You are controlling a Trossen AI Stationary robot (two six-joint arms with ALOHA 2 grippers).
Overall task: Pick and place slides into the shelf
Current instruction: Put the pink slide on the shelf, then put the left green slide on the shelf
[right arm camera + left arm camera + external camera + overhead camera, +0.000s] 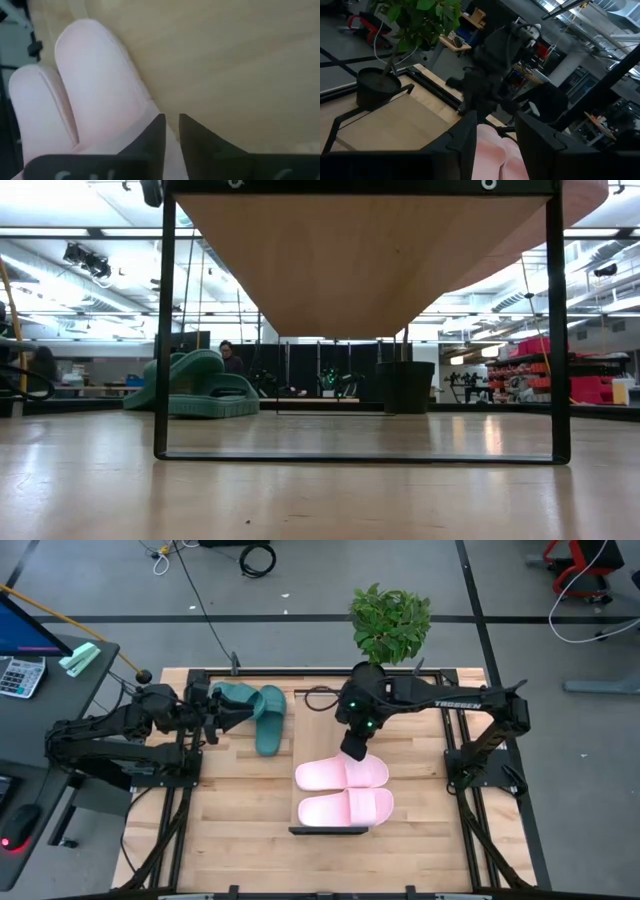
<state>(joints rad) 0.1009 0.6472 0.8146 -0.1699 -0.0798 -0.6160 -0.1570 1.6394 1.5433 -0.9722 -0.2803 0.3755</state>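
Two light pink slides lie side by side on the shelf (300,802), a raised wood board on dark metal legs (160,330). The far pink slide (335,774) is under my right gripper (354,752), which comes down on its far side with the fingers almost together. The near pink slide (345,807) lies free. Two dark teal slides (262,712) rest on the table near its far left. In the low view one teal slide (185,375) leans tilted on the flat one (218,397). My left gripper (207,712) is open just left of them, and I see nothing between its fingers (465,142). My right gripper is opening above the far pink slide at the strap's edge (150,125), on the slide's far long side, with nothing between the two fingers (192,137). It comes from above, slanting down. The slide's sole lies flat on the shelf next to the other pink slide (30,115).
A potted plant (390,622) stands at the table's far edge, behind the right arm. A dark cable (318,697) loops out from the right arm near it. Metal frames flank the table's left and right sides. Bare wood shows left of the shelf.
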